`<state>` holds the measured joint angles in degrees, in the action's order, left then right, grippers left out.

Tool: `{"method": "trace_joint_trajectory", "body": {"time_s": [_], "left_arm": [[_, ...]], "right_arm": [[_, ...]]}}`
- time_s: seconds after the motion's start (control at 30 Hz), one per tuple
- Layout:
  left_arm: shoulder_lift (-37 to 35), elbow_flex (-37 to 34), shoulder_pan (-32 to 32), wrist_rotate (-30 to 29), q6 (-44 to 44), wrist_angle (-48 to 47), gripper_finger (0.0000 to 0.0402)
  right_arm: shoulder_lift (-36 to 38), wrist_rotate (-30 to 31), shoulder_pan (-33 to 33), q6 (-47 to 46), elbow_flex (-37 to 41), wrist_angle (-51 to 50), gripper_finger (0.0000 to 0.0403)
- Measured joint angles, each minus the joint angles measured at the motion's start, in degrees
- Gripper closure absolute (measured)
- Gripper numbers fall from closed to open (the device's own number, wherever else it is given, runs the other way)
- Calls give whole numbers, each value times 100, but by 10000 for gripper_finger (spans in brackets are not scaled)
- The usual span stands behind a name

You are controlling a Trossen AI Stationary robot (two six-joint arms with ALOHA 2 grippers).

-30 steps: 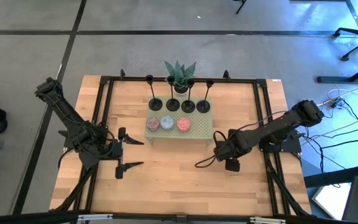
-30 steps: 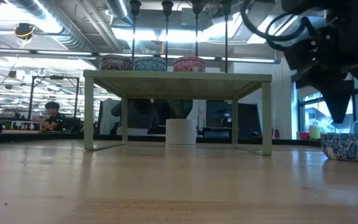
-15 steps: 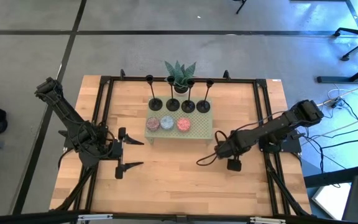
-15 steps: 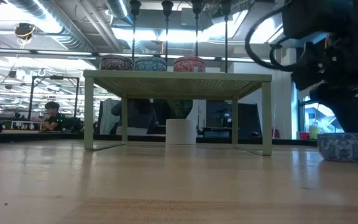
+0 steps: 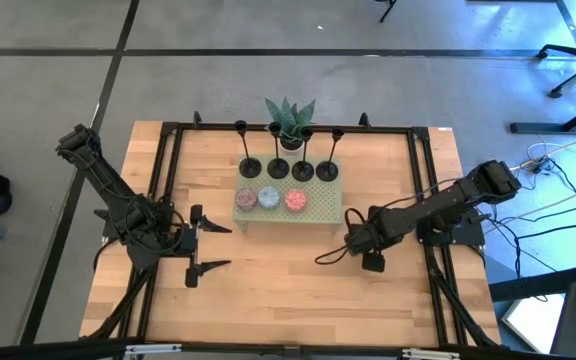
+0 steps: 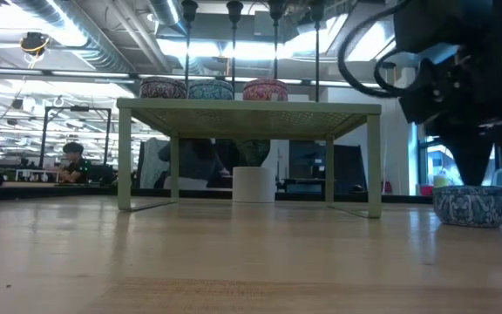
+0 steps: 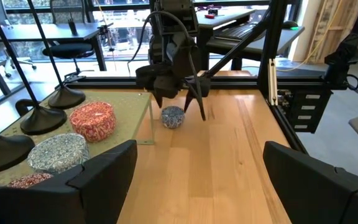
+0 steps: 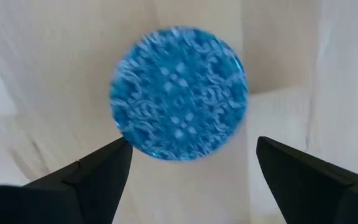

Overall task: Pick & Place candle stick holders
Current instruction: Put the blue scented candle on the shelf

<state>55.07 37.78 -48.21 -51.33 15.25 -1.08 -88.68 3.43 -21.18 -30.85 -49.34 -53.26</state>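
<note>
Several black candle stick holders (image 5: 277, 168) stand in a row on their round bases along the far part of a small green table (image 5: 318, 205), stems upright. My right gripper (image 5: 372, 241) points down, open, low over a blue patterned round tin (image 8: 179, 93) that rests on the wooden tabletop to the right of the green table. Its fingers (image 7: 201, 109) stand on either side of the tin (image 7: 173, 116). My left gripper (image 5: 218, 246) waits open at the table's left, level, with nothing between its fingers. My right gripper comes at the blue tin from above, pointing down. The tin (image 6: 471, 207) sits flat on the tabletop. One fingertip (image 8: 120, 152) shows right at the tin's rim, and I cannot tell whether it touches the rim.
Three round tins (image 5: 269, 198) sit along the near part of the green table, in front of the holders. A potted plant (image 5: 290, 120) stands behind it. A black frame (image 5: 168, 180) runs around the tabletop. Bare wood lies near the front edge.
My right gripper has sunk toward the blue tin, still open. The tin has slid a little along the tabletop toward the table's left.
</note>
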Motion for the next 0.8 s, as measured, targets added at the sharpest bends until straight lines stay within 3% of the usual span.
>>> {"method": "trace_joint_trajectory", "body": {"time_s": [0.3, 0.67, 0.8], "left_arm": [[0, -1, 0, 0, 2, 2, 54], [0, 1, 0, 0, 2, 1, 54], [0, 2, 0, 0, 2, 0, 54]], "right_arm": [[0, -87, 25, 393, 0, 833, 57], [0, 85, 27, 404, 0, 918, 57], [0, -261, 31, 356, 0, 1050, 72]]}}
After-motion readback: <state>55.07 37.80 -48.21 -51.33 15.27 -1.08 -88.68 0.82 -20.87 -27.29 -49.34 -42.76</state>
